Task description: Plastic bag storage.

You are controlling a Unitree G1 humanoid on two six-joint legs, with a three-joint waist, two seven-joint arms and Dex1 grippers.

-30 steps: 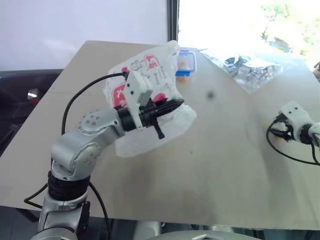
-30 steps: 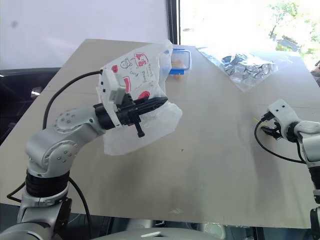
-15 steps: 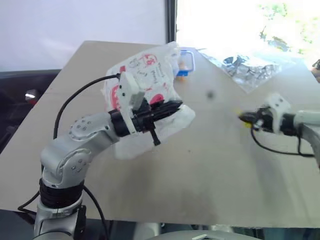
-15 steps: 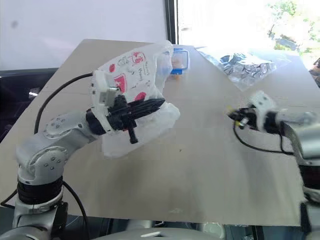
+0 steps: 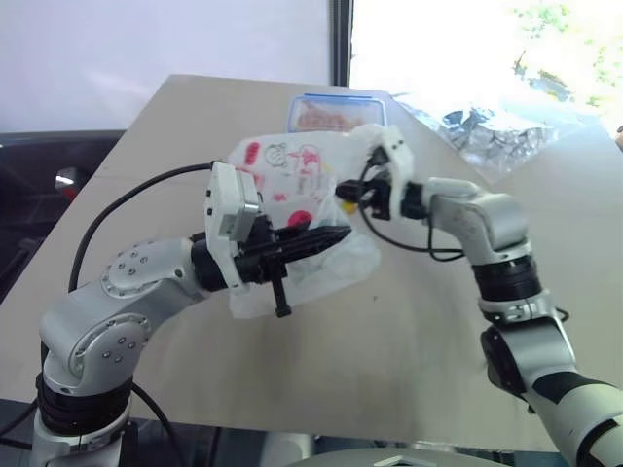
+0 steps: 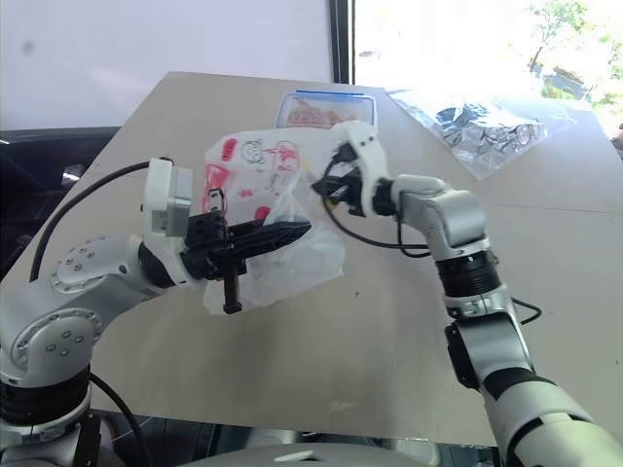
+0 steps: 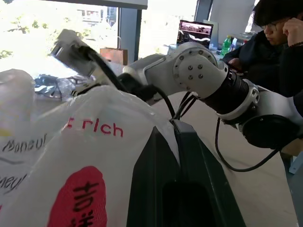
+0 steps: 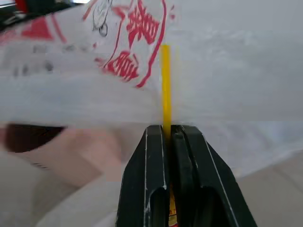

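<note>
Your left claw is clamped shut on the bag, holding it up above the worktop. The change is on the other side: your right claw has swung in from the worktop's far right edge and now sits against the bag's upper right corner. It was already closed a second ago; it is still closed on a thin yellow strip, not on the plastic. That strip looks like the edge of a small packet, which probably needs putting into the bag next.
</note>
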